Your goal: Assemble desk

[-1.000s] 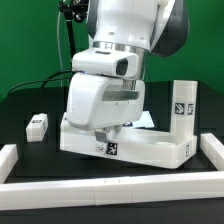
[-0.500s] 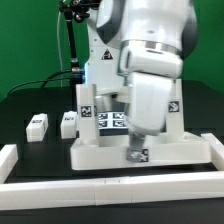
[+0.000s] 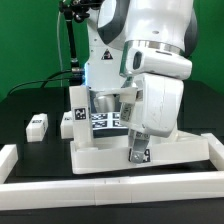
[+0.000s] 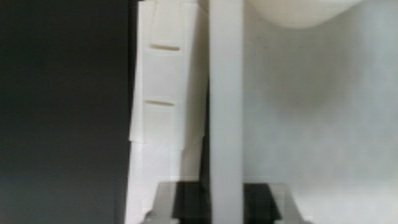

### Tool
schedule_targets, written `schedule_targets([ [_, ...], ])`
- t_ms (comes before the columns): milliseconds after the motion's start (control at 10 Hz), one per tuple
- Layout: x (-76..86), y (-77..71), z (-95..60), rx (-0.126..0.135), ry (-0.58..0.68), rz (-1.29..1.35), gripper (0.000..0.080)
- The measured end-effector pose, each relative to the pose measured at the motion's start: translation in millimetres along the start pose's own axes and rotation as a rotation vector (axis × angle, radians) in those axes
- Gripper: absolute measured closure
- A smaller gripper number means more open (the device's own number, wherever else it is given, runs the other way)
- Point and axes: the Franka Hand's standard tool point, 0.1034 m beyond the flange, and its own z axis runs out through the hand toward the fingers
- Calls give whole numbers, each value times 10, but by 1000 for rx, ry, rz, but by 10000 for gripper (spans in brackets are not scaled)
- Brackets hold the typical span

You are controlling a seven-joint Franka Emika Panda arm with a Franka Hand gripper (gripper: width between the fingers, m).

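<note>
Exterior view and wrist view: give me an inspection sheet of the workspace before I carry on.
Surface: black table, fenced by white border bars.
Job's things: desk tabletop lies on the table. One leg stands upright at its corner on the exterior view's left. Two loose legs lie further to that side.
Clutter: nothing seen.
Grippers: gripper is shut. In the wrist view a thin white wall, seemingly the tabletop's rim, runs between the fingers.
Cables: black cable runs behind the table's far edge.
Surroundings: green backdrop, black stand.
</note>
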Motion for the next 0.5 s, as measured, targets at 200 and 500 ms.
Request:
schedule_targets([
  [200,28,18,6,5,-3,89,739],
  [500,155,167,26,43,-27,178,739],
])
